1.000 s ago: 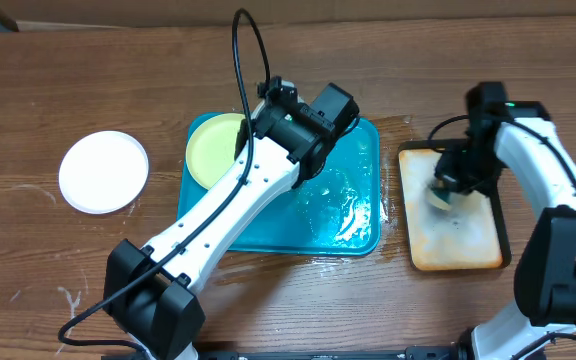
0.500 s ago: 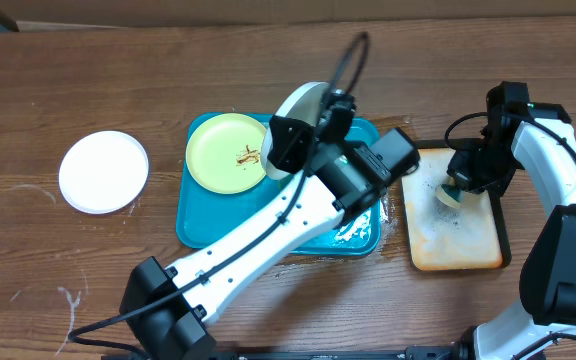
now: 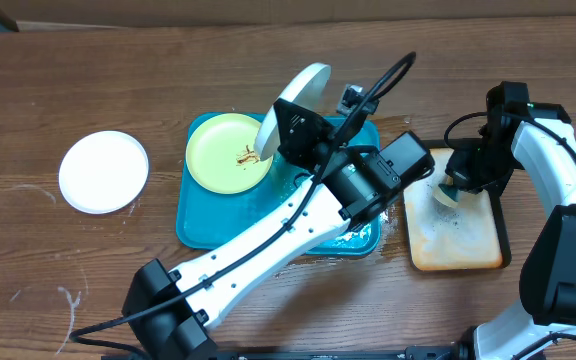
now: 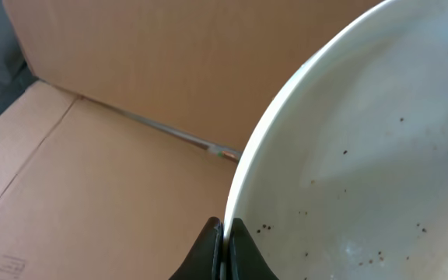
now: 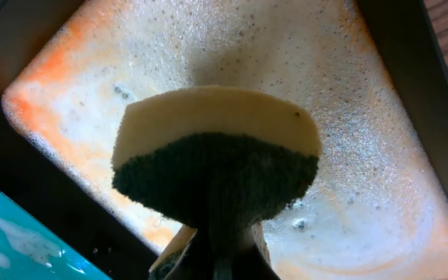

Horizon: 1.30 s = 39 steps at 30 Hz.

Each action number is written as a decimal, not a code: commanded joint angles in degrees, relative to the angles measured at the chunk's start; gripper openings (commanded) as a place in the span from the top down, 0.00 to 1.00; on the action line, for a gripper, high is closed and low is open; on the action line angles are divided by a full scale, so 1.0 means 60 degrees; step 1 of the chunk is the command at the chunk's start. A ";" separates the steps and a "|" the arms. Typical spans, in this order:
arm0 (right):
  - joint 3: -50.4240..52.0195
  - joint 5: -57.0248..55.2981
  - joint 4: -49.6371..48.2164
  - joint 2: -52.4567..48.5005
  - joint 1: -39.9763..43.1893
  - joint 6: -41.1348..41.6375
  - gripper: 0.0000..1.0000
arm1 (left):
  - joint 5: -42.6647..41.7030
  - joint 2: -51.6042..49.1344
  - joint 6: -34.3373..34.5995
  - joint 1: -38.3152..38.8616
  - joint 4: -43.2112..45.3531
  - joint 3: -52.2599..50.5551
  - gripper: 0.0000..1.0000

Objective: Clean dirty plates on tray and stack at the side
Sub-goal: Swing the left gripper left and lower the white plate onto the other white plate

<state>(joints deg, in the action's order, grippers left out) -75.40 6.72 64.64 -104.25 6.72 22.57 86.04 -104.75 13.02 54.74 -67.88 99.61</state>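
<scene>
My left gripper (image 4: 225,233) is shut on the rim of a white plate (image 3: 296,102), held tilted on edge above the back of the teal tray (image 3: 196,222). In the left wrist view the plate (image 4: 364,155) shows small dark specks. A pale yellow-green plate (image 3: 223,152) with a brown smear lies in the tray's left part. Another white plate (image 3: 103,171) lies on the table at the left. My right gripper (image 3: 455,186) is shut on a sponge (image 5: 216,159), yellow with a dark green scrub face, over the foamy small tray (image 5: 379,140).
The black-rimmed tan tray (image 3: 463,240) with soapy foam stands right of the teal tray. Soapy water shines on the teal tray's right half (image 3: 360,235). A cardboard wall (image 4: 146,70) runs along the back of the table.
My left arm has lifted the white plate off the tray and swung it up and to the right, tilted on edge. My right gripper with the sponge has shifted slightly right over the tan tray.
</scene>
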 commanded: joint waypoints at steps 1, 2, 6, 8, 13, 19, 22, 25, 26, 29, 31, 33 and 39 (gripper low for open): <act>0.0004 0.0080 -0.0018 0.0215 0.0011 -0.0018 0.96 | 0.0532 0.0175 -0.0838 0.0189 0.0455 0.0262 0.96; 0.0004 0.0080 -0.0018 0.0215 0.0011 -0.0018 0.96 | 0.0554 0.0175 -0.0933 0.0204 0.0550 0.0262 0.96; 0.0004 0.0160 -0.0018 0.0215 0.0011 -0.0055 0.96 | 0.0568 0.0175 -0.1096 0.0200 0.0761 0.0262 0.96; 0.0004 0.0182 -0.0022 0.0215 0.0011 -0.0055 0.96 | 0.0259 0.0168 -0.1104 0.0102 0.0900 0.0262 0.96; 0.0004 0.0299 0.0000 0.0215 0.0011 -0.0186 0.96 | -0.0284 0.0182 -0.1100 -0.0084 0.0984 0.0270 0.96; 0.0004 0.0470 -0.0015 0.0215 0.0011 -0.0302 0.96 | -0.2641 0.0259 -0.0415 0.0055 0.0357 0.0368 0.96; 0.0004 0.0474 -0.0015 0.0215 0.0011 -0.0299 0.96 | -0.0273 0.0109 0.0040 -0.0149 -0.0193 0.0350 0.96; 0.0004 0.0474 -0.0015 0.0215 0.0011 -0.0299 0.96 | -0.0131 0.0102 -0.0127 -0.0382 -0.0076 0.0353 0.96; 0.0004 0.0474 -0.0015 0.0215 0.0011 -0.0299 0.96 | -0.0463 0.0102 -0.0102 -0.0444 -0.0047 0.0353 0.96; 0.0004 0.0470 -0.0015 0.0215 0.0011 -0.0302 0.96 | -0.2747 0.0102 -0.0091 -0.0586 -0.0120 0.0353 0.96; 0.0004 0.0470 -0.0015 0.0215 0.0011 -0.0302 0.96 | -0.2856 0.0055 0.0572 -0.0652 -0.0488 0.0335 0.96; 0.0004 0.0470 -0.0018 0.0215 0.0011 -0.0302 0.96 | -0.2073 -0.0015 0.1228 -0.0718 -0.1049 0.0335 0.96; 0.0004 0.0474 -0.0055 0.0215 0.0011 -0.0299 0.96 | -0.6218 -0.0018 0.1639 -0.1253 -0.1217 0.0401 0.96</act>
<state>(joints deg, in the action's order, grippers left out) -75.40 9.15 64.51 -104.25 6.72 20.95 68.03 -104.79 17.65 49.39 -75.26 100.03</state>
